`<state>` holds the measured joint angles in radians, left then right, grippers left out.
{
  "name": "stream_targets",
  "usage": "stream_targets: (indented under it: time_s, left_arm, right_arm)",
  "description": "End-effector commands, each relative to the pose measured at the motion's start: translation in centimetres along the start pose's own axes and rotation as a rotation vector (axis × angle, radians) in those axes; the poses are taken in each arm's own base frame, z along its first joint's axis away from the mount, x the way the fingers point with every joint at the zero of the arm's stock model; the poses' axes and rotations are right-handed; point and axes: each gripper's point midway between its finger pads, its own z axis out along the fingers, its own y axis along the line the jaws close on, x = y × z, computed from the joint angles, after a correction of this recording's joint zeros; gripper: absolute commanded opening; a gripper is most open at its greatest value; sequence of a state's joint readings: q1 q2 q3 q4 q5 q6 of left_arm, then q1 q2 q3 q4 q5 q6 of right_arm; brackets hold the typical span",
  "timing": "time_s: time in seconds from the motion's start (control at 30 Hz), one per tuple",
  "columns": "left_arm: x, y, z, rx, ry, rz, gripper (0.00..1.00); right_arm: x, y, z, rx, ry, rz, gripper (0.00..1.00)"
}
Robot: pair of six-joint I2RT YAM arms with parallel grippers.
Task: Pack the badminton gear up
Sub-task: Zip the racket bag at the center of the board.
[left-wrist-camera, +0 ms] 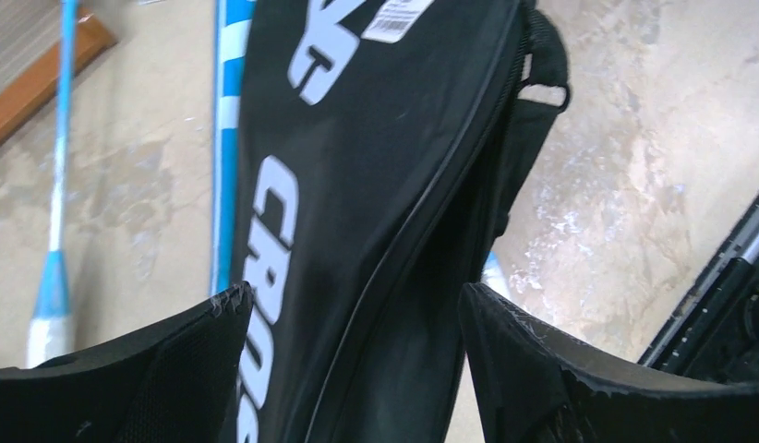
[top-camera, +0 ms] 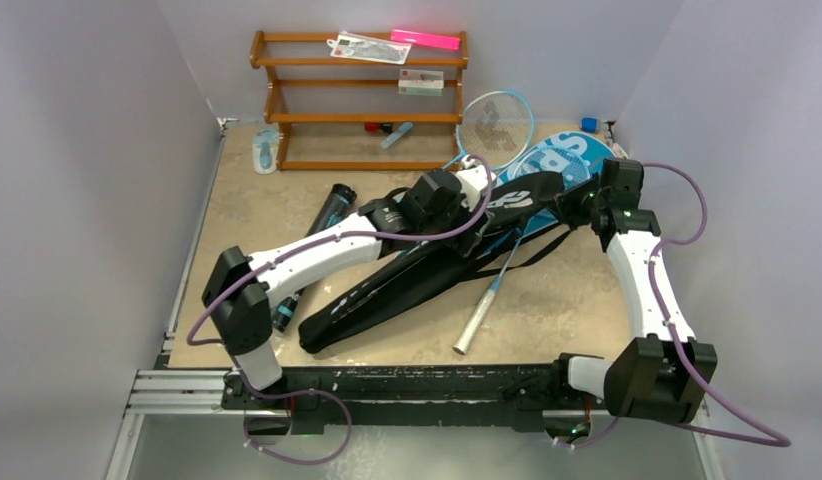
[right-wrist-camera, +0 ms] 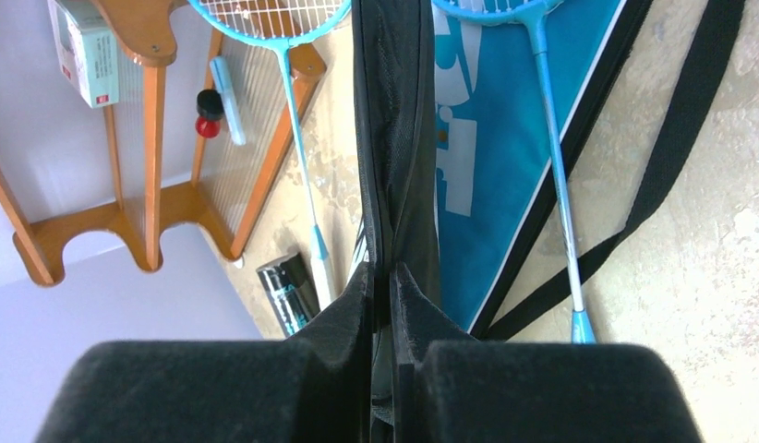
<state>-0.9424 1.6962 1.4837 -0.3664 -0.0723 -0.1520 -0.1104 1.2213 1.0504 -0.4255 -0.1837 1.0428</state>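
Right, my right pincer (right-wrist-camera: pixel 385 277) is pressed together on the edge of the black CROSSWAY cover (top-camera: pixel 367 300), which lies slantwise across the counter (top-camera: pixel 547 320), partly over the blue cover (top-camera: pixel 567 155). My left pincer (left-wrist-camera: pixel 355 295) hangs spread above its middle, gripping nothing. Looks like the opening-the-cover step (the zip line runs right under me). Next, I reckon, the left needs a clean pinch on the opposite lip, so the racket (top-camera: pixel 474 328) can slide in.

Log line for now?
left gripper: open, straddling black cover | right gripper: shut on black cover edge | light-blue racket: uncovered
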Motion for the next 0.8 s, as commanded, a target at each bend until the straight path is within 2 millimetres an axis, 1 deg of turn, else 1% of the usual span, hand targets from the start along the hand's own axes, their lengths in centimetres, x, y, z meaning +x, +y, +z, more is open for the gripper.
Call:
stream_targets:
  time_s: [0.0,0.1,0.2,0.33,0.43,0.53,0.57,0.63,0.7,0.77]
  left_arm:
    - [-2.3,-2.8,0.8,0.157,-0.042,0.045,0.8]
    - [-1.5,-3.3,1.7,0.205,-0.017,0.045,0.81]
    - [-1.0,-4.0,1.8,0.25,0.002,0.039,0.78]
    - [0.1,-4.3,1.9,0.274,0.026,0.055,0.73]
    - [1.7,-3.3,2.6,0.225,0.074,0.068,0.66]
    - [3.3,-2.1,3.1,0.145,0.125,0.091,0.62]
    - [3.6,-1.9,3.1,0.122,0.13,0.102,0.62]
    - [3.8,-1.3,3.0,0.046,0.128,0.131,0.66]
    - [3.8,-1.5,2.8,0.008,0.127,0.162,0.69]
    - [3.8,-2.0,2.7,0.014,0.127,0.168,0.7]
  right_arm:
    - [0.8,2.2,-1.6,-0.091,0.046,-0.001,0.03]
    - [0.9,2.4,-1.7,-0.101,0.05,-0.002,0.03]
    - [0.8,2.4,-1.6,-0.103,0.05,-0.003,0.03]
    - [1.0,2.3,-1.4,-0.105,0.061,0.001,0.01]
    - [1.1,2.5,-1.3,-0.111,0.068,0.003,0.0]
    - [1.3,2.7,-1.4,-0.121,0.078,0.011,0.0]
    - [1.2,2.8,-1.4,-0.122,0.079,0.011,0.0]
    - [1.2,2.8,-1.3,-0.12,0.079,0.012,0.0]
    - [1.1,2.9,-1.3,-0.121,0.077,0.012,0.0]
    - [1.1,2.9,-1.2,-0.12,0.077,0.012,0.0]
